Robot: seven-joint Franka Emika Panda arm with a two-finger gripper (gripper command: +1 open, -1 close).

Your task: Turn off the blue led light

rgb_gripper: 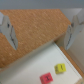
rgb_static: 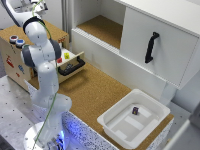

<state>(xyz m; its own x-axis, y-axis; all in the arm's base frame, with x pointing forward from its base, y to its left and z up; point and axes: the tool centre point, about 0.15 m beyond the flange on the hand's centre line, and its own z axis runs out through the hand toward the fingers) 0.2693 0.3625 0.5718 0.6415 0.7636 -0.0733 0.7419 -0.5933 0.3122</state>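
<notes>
Open fingers (rgb_gripper: 39, 31) hover over cork; no legible writing.

Open drawer (rgb_static: 71, 65) at exterior view's left, tub (rgb_static: 134, 118) toward its right.

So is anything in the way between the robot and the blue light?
Nothing visible is. The blue led light sits uncovered on top of the wooden box, next to the dark red button. The end effector is open above bare cork, and the wrist view doesn't show the light.
</notes>
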